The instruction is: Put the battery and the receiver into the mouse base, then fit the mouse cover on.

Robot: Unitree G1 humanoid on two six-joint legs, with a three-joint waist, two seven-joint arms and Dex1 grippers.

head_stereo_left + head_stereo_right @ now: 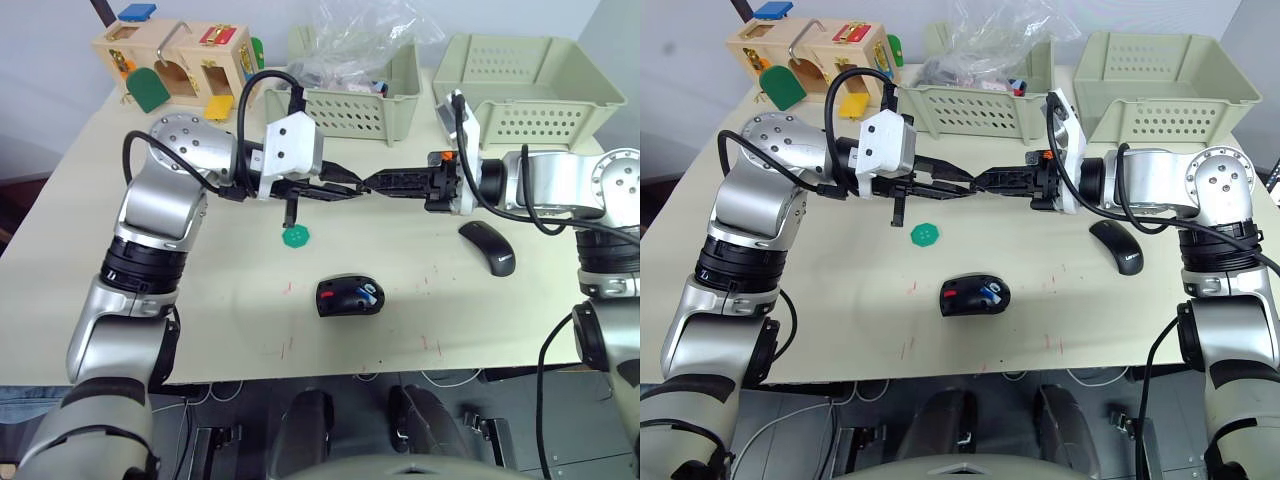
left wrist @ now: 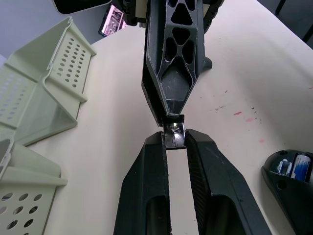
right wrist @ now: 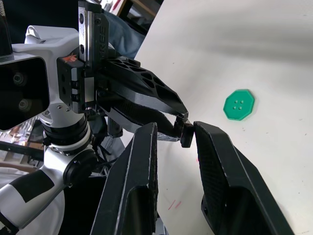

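Observation:
The black mouse base (image 1: 350,295) lies open on the table's middle, red inside, with the blue battery (image 1: 372,296) lying in it; both also show in the left wrist view, base (image 2: 288,188) and battery (image 2: 301,165). The mouse cover (image 1: 488,247) lies to its right. Above the table my two grippers meet tip to tip. My left gripper (image 2: 174,136) is shut on the small black receiver (image 2: 174,132). My right gripper (image 3: 176,131) is open, its fingers on either side of the receiver (image 3: 186,133).
A green disc (image 1: 297,237) lies under the grippers. Two pale green bins (image 1: 520,85) stand at the back, one holding a plastic bag (image 1: 350,45). A wooden toy box (image 1: 175,60) stands at the back left.

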